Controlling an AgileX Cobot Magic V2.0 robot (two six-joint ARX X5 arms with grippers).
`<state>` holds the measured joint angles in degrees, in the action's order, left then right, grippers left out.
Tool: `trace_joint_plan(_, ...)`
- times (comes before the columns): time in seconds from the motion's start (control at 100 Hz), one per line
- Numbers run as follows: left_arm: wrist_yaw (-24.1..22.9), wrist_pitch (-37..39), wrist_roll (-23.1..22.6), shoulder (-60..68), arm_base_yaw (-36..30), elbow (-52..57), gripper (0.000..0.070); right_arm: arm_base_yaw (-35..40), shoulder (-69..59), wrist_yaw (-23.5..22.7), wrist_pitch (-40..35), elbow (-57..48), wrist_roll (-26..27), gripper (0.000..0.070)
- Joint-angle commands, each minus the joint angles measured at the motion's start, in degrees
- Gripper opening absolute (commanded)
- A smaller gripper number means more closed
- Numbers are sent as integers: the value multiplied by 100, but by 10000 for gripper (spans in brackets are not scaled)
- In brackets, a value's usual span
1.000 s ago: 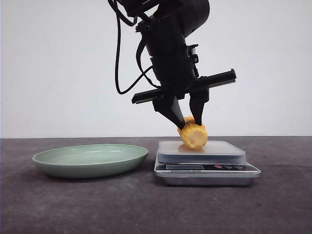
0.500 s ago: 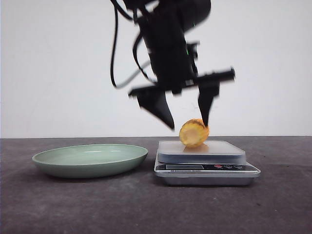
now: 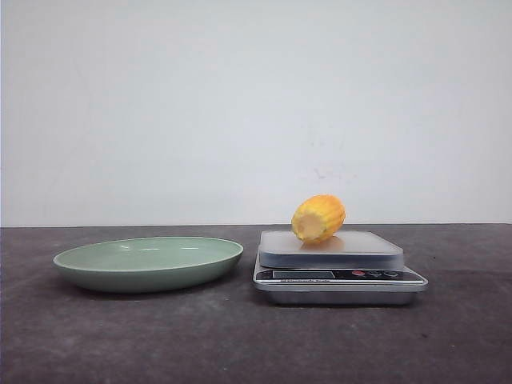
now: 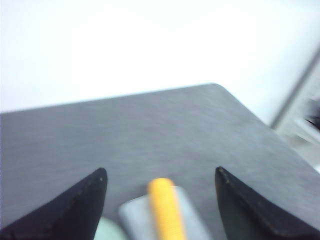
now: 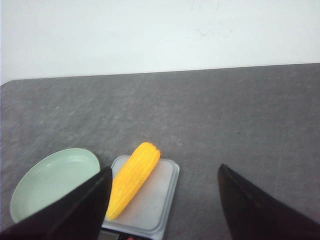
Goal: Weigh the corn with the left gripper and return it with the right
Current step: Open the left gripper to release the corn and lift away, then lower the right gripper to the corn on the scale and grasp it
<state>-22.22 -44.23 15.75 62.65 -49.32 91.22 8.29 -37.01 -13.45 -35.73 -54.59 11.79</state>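
The yellow-orange corn [image 3: 318, 218] lies on its side on the platform of the silver kitchen scale [image 3: 339, 276]. No gripper touches it. In the right wrist view the corn [image 5: 132, 179] lies lengthwise across the scale's platform [image 5: 155, 200]. My right gripper [image 5: 162, 172] is open and empty, high above and in front of the scale. In the blurred left wrist view the corn [image 4: 166, 207] and the scale [image 4: 137, 217] show far below my left gripper [image 4: 161, 175], which is open and empty. Neither arm shows in the front view.
A shallow pale green plate [image 3: 148, 262] sits on the dark grey table left of the scale; it also shows in the right wrist view [image 5: 50, 180]. A white wall stands behind the table. The table's far right corner [image 4: 215, 86] shows in the left wrist view.
My left gripper opened and let go of the corn on the scale, then rose out of the front view. The corn has settled on the platform.
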Motion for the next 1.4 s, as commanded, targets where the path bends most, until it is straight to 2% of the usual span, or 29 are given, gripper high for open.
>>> trace_joint_plan(0.0, -413, -446, -105, -629, -76, 66, 405, 105, -210, -94, 83, -83, -46, 421)
trace_joint_plan(0.15, -1204, -1668, 328, -1976, -111, 66, 405, 415, -723, -149, 332, -83, -13, 437)
trace_joint_plan(0.25, -1694, -2424, 667, -2597, -109, 63, 405, 684, -1123, -107, 669, -83, 118, 533)
trace_joint_plan(0.29, -1836, -2726, 837, -2806, -101, 63, 405, 800, -1287, -76, 798, -83, 170, 547)
trace_joint_plan(0.38, -2000, -3270, 1123, -3189, -50, 39, 405, 1108, -1703, 111, 1051, -83, 260, 547)
trace_joint_plan(0.52, -1961, -3856, 1458, -3604, 295, -90, 405, 1547, -2391, 461, 1401, -83, 280, 548)
trace_joint_plan(0.68, -1193, -3845, 1539, -4188, 940, -643, 405, 1926, -3191, 798, 1805, -83, 337, 551)
trace_joint_plan(0.91, 431, -3842, 1499, -4962, 2087, -1659, 405, 2221, -4207, 1128, 2284, -83, 555, 554)
trace_joint_plan(1.09, 1029, -3842, 1338, -5401, 2730, -2216, 405, 2271, -4898, 1351, 2697, -83, 789, 609)
trace_joint_plan(1.23, 1180, -3845, 1209, -5499, 2903, -2352, 405, 2271, -5364, 1360, 2820, -83, 914, 608)
trace_joint_plan(1.31, 1198, -3845, 1172, -5499, 2935, -2352, 405, 2271, -5582, 1370, 2815, -83, 981, 558)
trace_joint_plan(1.39, 1198, -3845, 1167, -5497, 2944, -2352, 405, 2277, -5744, 1364, 2798, -83, 1034, 389)
